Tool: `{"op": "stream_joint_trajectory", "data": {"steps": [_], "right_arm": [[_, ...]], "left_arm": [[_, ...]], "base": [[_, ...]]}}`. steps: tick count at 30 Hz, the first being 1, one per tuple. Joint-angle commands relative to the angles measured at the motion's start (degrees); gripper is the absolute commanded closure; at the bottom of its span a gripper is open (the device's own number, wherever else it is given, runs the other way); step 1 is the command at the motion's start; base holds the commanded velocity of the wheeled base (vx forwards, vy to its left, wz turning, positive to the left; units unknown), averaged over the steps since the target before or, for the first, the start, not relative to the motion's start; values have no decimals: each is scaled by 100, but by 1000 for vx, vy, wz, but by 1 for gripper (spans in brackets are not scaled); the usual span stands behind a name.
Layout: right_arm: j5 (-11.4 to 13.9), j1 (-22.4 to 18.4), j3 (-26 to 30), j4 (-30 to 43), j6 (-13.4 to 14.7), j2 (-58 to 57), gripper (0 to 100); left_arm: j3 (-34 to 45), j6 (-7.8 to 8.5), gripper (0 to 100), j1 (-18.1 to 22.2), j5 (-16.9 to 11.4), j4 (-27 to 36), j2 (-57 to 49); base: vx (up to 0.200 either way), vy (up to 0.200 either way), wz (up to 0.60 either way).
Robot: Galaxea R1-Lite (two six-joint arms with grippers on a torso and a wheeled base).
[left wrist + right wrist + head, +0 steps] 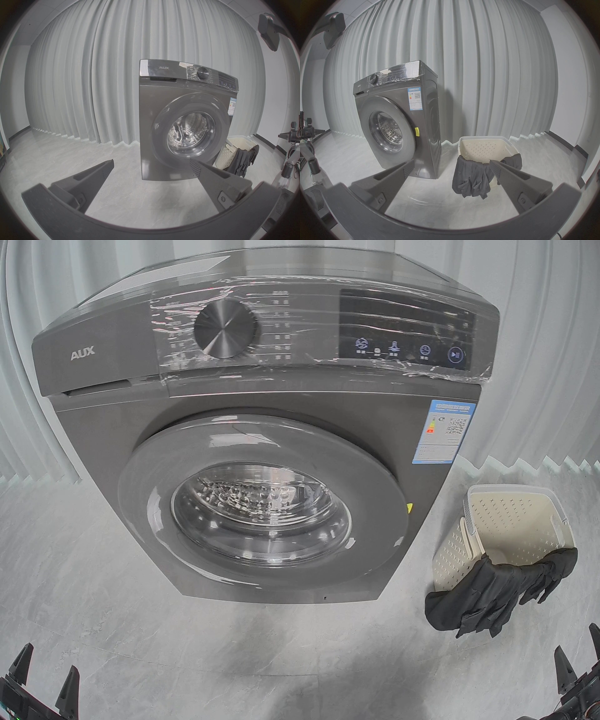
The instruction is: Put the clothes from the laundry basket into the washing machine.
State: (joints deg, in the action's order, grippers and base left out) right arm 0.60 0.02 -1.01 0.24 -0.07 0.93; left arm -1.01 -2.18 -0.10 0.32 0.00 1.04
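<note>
Head view gives us both grippers low at the near edge, well apart from the work. We read the left gripper as spread wide and empty, and the right gripper likewise wide and empty. Ahead of the left jaws stands the washer, its round door shut over the drum. Ahead of the right jaws, and nearer to them than to the left pair, the basket sits on the floor, just beside the washer. The clothes, a dark bundle, hang over the basket's near rim and down its outer wall, toward the right jaws. We judge that this drape leaves loose folds free to pinch without reaching inside the basket. We judge the task not yet begun: the door must open before any load goes in, and the left jaws are placed in front of it for that step.
</note>
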Motion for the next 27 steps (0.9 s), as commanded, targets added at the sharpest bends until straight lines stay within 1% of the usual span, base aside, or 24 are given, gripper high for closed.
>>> {"op": "stream_joint_trajectory", "data": {"steps": [1,22,27], "right_arm": [[2,6,92,2,-1,-93,0],[2,6,92,2,-1,-93,0],[2,6,92,2,-1,-93,0]], "left_arm": [[92,-2,0,1,-5,0,-104],[92,-2,0,1,3,0,-104],[92,-2,0,1,3,0,-104]], "base": [[0,0,0],[0,0,0],[200,0,0]]}}
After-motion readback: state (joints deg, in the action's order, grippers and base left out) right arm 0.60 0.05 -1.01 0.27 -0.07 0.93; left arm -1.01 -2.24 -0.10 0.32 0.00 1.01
